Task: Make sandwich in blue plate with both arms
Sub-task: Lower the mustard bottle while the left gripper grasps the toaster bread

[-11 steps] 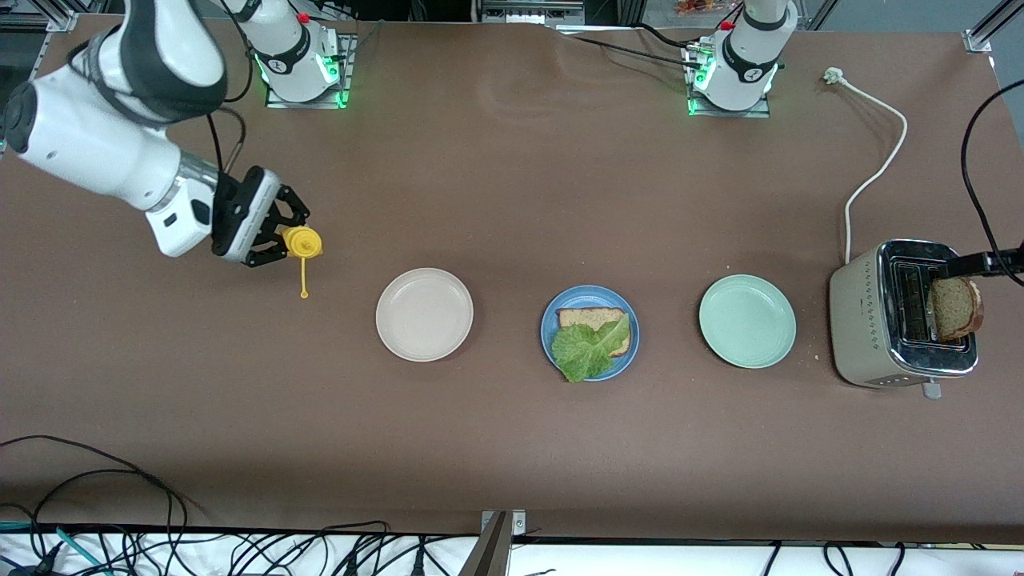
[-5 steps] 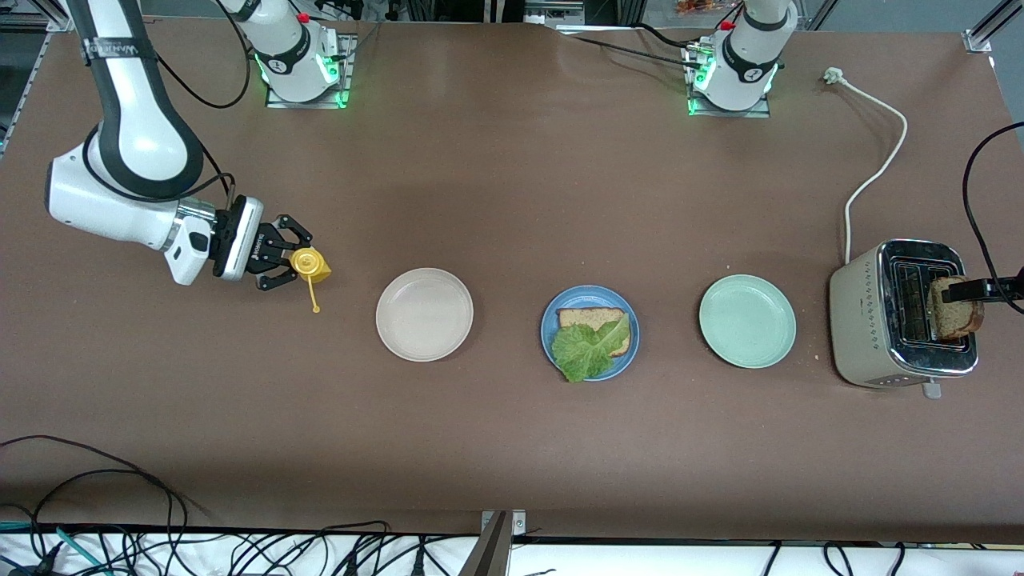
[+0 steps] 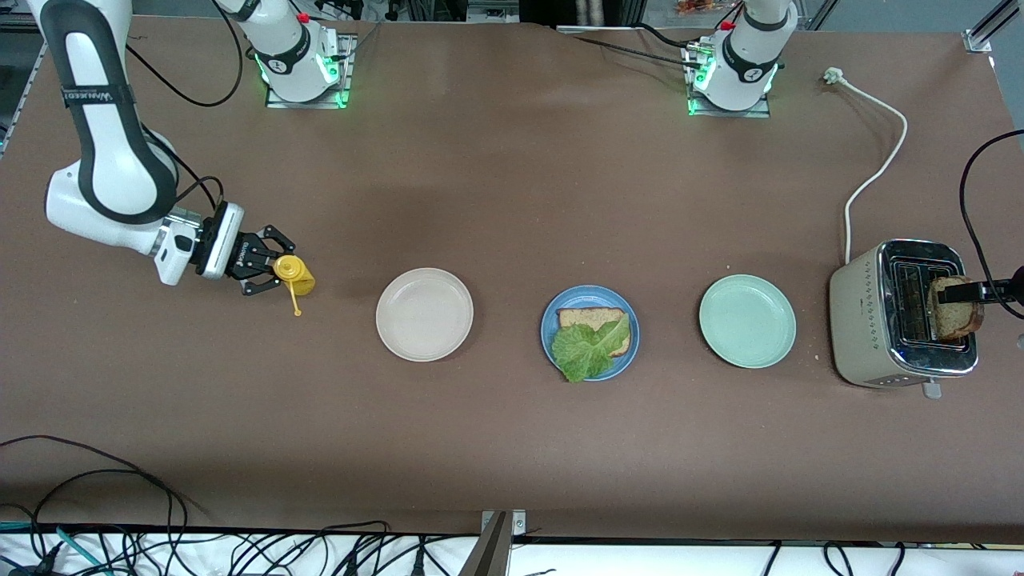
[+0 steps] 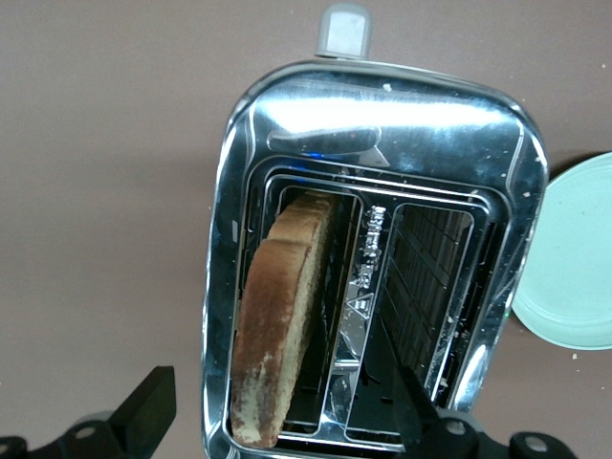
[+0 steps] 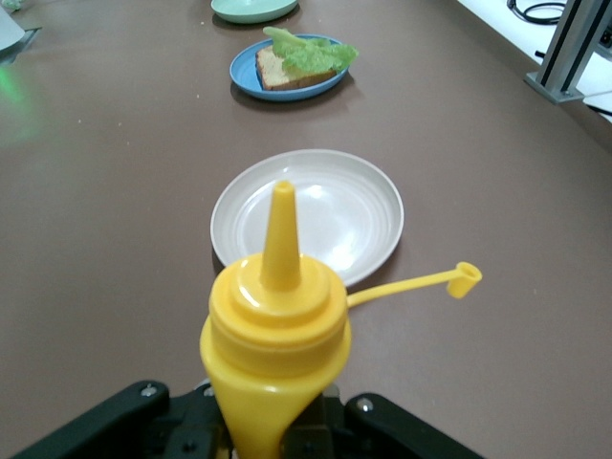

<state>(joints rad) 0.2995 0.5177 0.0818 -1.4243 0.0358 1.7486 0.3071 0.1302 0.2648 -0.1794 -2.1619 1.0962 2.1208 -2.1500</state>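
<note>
Yellow sauce bottle [image 3: 293,273] clamped in right gripper [image 3: 268,267] near beige plate [image 3: 424,314]. Left gripper [image 4: 277,416] spread wide over toaster [image 3: 904,312], straddling second slice [image 4: 279,320]. Blue plate [image 3: 554,311] holds bread [image 3: 590,318] plus lettuce [image 3: 586,350]. Next: pinch that slice, lift.

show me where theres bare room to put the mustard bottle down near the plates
Bare brown table lies between the beige plate and the blue plate, and between the blue plate and the green plate. The wide strip nearer the front camera than all three plates is free too. It is crowded only by the toaster.
</note>
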